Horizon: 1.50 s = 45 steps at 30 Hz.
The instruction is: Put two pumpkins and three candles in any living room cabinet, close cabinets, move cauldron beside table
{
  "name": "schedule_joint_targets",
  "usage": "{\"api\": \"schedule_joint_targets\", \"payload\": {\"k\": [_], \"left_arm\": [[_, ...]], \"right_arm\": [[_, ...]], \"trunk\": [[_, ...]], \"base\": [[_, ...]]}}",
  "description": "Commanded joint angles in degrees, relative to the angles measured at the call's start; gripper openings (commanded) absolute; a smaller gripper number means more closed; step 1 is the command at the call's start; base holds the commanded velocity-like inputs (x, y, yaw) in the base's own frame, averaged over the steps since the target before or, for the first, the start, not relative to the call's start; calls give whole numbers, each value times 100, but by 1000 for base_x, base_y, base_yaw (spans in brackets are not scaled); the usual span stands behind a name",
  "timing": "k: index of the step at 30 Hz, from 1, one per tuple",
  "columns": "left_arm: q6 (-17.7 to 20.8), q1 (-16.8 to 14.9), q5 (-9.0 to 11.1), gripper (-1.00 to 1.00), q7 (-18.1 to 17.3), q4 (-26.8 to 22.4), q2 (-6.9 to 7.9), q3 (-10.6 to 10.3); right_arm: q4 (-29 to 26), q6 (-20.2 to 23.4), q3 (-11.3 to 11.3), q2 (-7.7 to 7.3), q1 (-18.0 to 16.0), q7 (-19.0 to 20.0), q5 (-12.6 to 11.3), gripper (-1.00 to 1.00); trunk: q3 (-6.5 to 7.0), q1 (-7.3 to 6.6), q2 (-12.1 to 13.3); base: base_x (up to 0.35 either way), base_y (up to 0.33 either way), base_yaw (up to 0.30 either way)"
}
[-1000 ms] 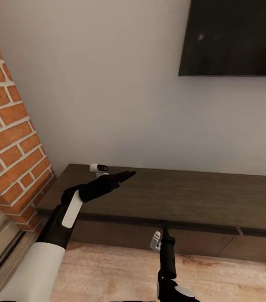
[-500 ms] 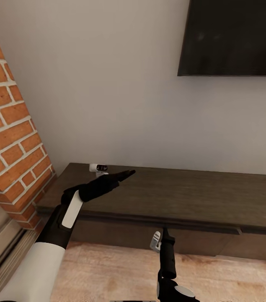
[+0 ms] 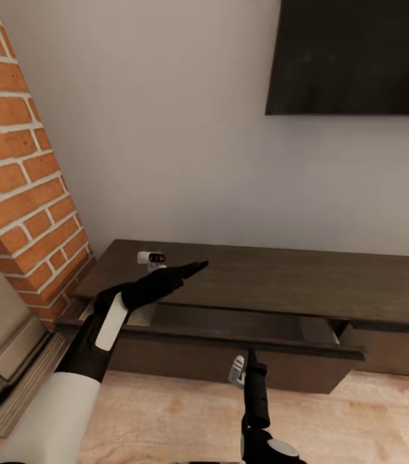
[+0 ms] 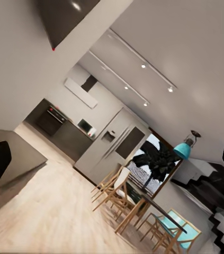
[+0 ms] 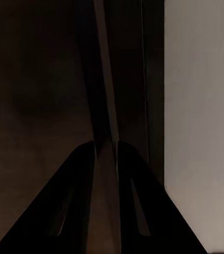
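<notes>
Drawer front (image 3: 230, 367) of cabinet (image 3: 281, 283) lies lengthwise across lower frame; right pincer (image 3: 253, 356) grasps its top edge; left pincer (image 3: 194, 267) state unclear.

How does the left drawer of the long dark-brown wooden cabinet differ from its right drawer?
The left drawer is pulled out, showing its inside; the right drawer sits closed under the cabinet top. The right end effector is at the left drawer's front edge; nothing touches the right drawer. Both fronts are dark-brown and handle-less.
</notes>
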Motion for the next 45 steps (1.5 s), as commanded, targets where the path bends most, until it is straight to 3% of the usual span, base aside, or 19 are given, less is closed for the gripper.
{"api": "schedule_joint_targets", "payload": {"k": [1,15,45], "left_arm": [[1,1,0,100,1,-2,1,0],[1,1,0,100,1,-19,6,8],[1,5,0,100,-5,-11,6,8]], "right_arm": [[-9,21,-93,0,-3,-137,-19,-100],[-9,20,-93,0,-2,-137,-10,-100],[-9,25,-93,0,-2,-120,-10,-100]], "trunk": [[1,-1,-1],[1,-1,-1],[1,-1,-1]], "base": [[-333,0,0],[-314,0,0],[-51,9,0]]}}
